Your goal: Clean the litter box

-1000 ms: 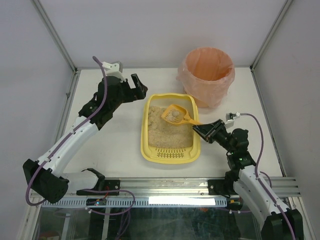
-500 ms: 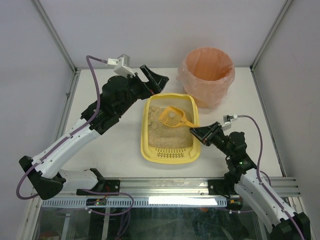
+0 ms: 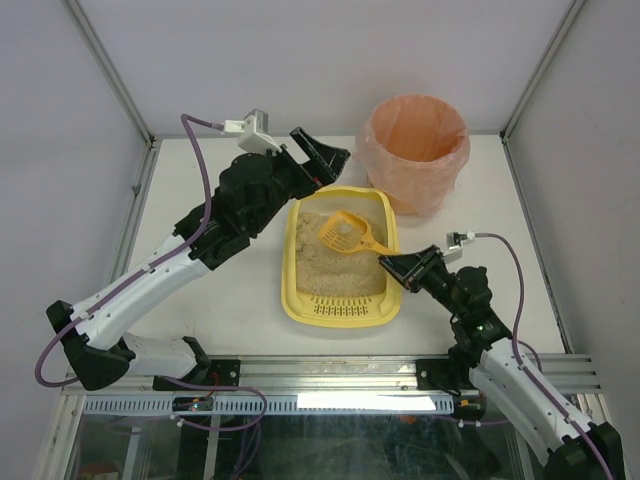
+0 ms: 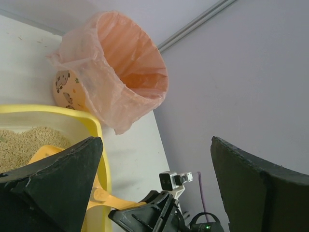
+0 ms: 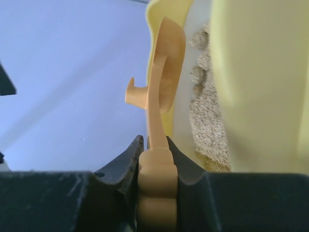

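The pale-yellow litter box [image 3: 291,290] lies mid-table with beige litter [image 3: 325,265] inside and a slotted grate at its near end. My right gripper [image 3: 388,262] is shut on the handle of the orange scoop [image 3: 350,232], which is raised over the litter with a greyish clump in its bowl. In the right wrist view both fingers clamp the scoop's handle [image 5: 155,159] beside the box wall [image 5: 256,72]. My left gripper [image 3: 325,165] hangs open and empty above the box's far left corner. Its view takes in the box rim [image 4: 58,112] and the scoop handle [image 4: 104,195].
A round bin lined with a pink-orange bag [image 3: 415,150] stands just beyond the box's far right corner, also in the left wrist view as the bin [image 4: 128,67]. White walls with metal rails close the table at the back and on both sides.
My left arm swung right and forward from the table's left side; its open gripper now hangs by the box's far left corner. The right gripper and scoop shifted slightly left.
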